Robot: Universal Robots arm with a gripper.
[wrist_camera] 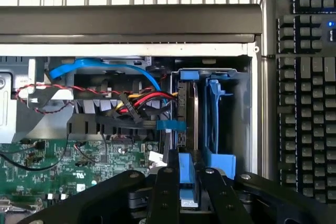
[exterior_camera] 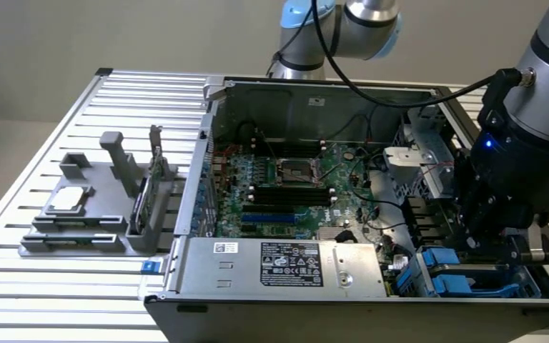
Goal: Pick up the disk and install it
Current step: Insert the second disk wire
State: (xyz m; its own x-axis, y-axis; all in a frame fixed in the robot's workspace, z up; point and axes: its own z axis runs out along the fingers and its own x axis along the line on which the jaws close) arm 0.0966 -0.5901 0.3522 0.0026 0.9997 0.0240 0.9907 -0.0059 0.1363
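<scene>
The disk (wrist_camera: 188,109) stands on edge in the drive bay at the corner of the open computer case (exterior_camera: 313,100), its blue carrier rail (wrist_camera: 187,174) facing me. My gripper (wrist_camera: 189,170) reaches down into that bay, and its black fingers (wrist_camera: 167,192) are on either side of the blue rail, closing on it. In the exterior view the gripper (exterior_camera: 480,246) hangs over the blue carriers (exterior_camera: 443,263) at the case's near right corner, and the arm hides most of the disk.
A second blue carrier (wrist_camera: 216,114) sits beside the disk. Red, yellow and blue cables (wrist_camera: 137,100) cross the bay. The motherboard (exterior_camera: 284,189) and power supply (exterior_camera: 284,264) fill the case. A grey rack (exterior_camera: 94,221) holds a small silver processor chip (exterior_camera: 69,200). A keyboard (wrist_camera: 307,77) lies outside.
</scene>
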